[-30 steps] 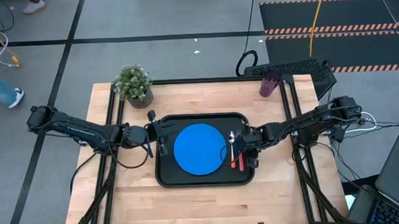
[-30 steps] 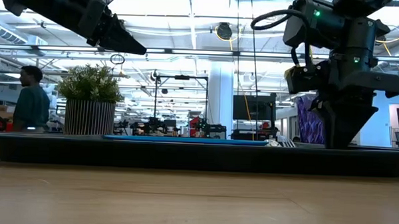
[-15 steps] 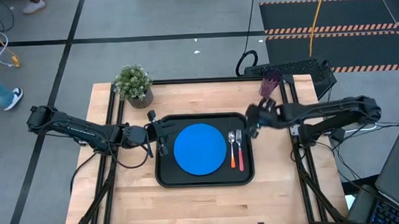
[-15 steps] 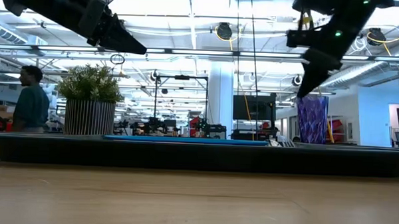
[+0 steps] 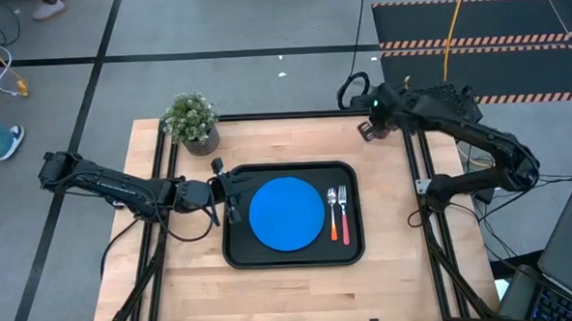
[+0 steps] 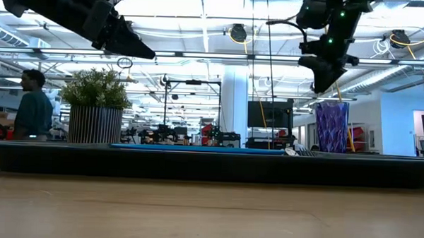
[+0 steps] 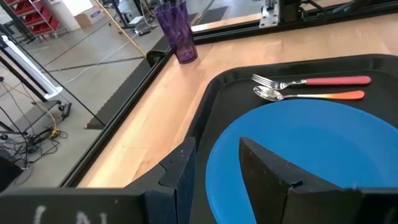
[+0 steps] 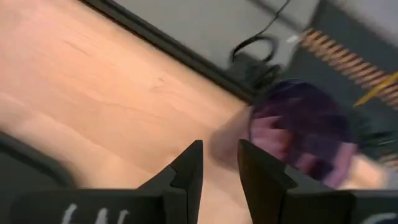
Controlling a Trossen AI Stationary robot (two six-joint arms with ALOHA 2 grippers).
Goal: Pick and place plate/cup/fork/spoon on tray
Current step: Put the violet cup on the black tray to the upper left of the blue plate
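The black tray (image 5: 240,257) lies mid-table and bears the blue plate (image 5: 286,213). Right of the plate lie the orange-handled spoon (image 5: 333,215) and the red-pink-handled fork (image 5: 345,216). The purple cup (image 6: 330,127) stands on the table near the far right corner. It also shows in the right wrist view (image 8: 305,127) and the left wrist view (image 7: 177,31); in the high view the right arm covers it. My right gripper (image 6: 321,82) hovers above and beside the cup, slightly open and empty. My left gripper (image 5: 231,197) waits above the tray's left rim, slightly open and empty.
A potted green plant (image 5: 191,121) stands at the table's far left corner. Black rails (image 5: 416,155) run along both sides of the table. Bare wood lies between the tray and the cup. A person (image 6: 32,106) stands in the room behind the table.
My right gripper has risen from the tray's right side, where it stood over the fork's handle. It has swung toward the table's far right corner and now hangs above the cup. The fork and spoon stay lying on the tray.
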